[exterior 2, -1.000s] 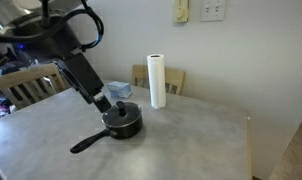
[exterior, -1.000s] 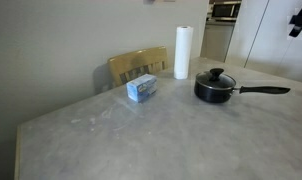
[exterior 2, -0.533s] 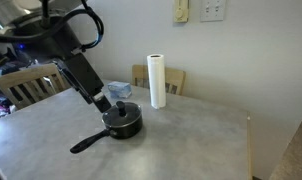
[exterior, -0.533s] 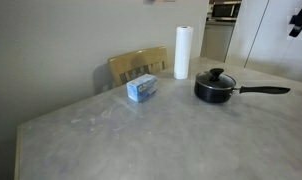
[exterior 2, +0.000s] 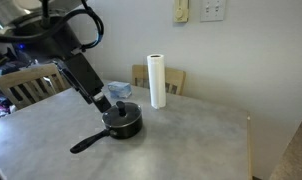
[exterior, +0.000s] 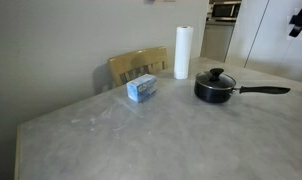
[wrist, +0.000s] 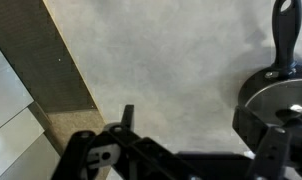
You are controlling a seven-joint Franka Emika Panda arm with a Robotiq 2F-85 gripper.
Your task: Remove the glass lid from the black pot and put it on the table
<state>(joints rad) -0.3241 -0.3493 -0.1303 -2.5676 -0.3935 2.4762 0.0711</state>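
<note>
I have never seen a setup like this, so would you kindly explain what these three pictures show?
It is a single robot arm with two fingers at its end. Two pictures come from cameras standing in the room. The third looks down from a camera on the arm's wrist. On the grey table stand a black pot with its glass lid on, a white paper-towel roll and a small blue box. A wooden chair stands behind the table. The fingers are open and hold nothing. They hover above the table, near the pot.
</note>
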